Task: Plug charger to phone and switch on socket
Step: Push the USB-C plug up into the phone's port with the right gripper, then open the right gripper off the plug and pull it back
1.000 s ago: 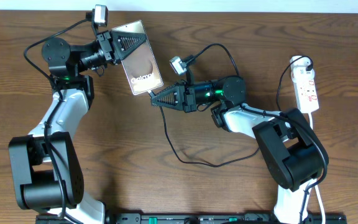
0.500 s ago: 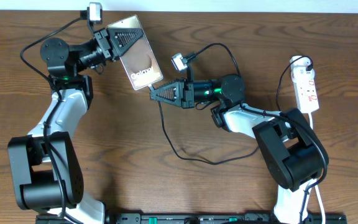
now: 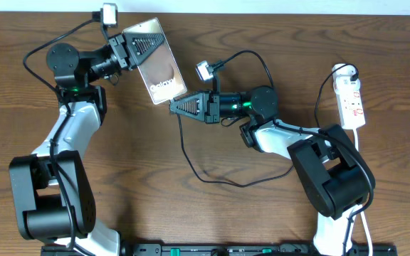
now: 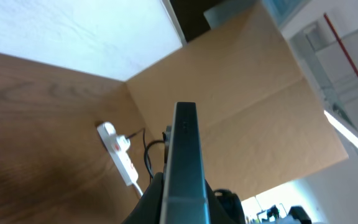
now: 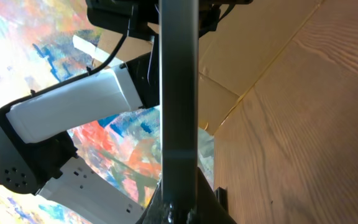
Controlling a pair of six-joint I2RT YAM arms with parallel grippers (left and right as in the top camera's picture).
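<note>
phone (image 3: 161, 70) is held up off the table (image 3: 141, 185), upper-left of centre in overhead, tilted, screen + white lettering facing the cam. left gripper (image 3: 156, 43) is clenched on its upper end, black fingers (image 3: 142, 44) lying across the screen. left wrist view: phone (image 4: 185, 162) edge-on, running straight up mid-frame out of the fingers. Phone's lower end points down-right at the right gripper (image 3: 173, 107), whose tip sits just beside the phone's bottom corner; touching or not, can't tell from overhead. right gripper fingers are pinched together on the charger (image 3: 184, 149). Its thin black cable comes out under the tip, drops toward the near edge, then loops right across the wood toward the right arm (image 3: 283, 135). Plug tip is hidden by the fingers, so can't tell if it's in the port. right wrist view: phone (image 5: 179, 93) is a dark vertical strip, edge-on, centred, w/ the fingers converging at its base at btm of frame and the left arm (image 5: 73, 106) white link behind it. socket (image 3: 351, 99) lies flat at far right of the table, well apart from both grippers, long axis roughly fwd/back, red marks on top; switch pos too small to read. In left wrist view the socket (image 4: 120, 157) lies on the wood beyond the phone, near a cardboard wall (image 4: 241, 106).
</note>
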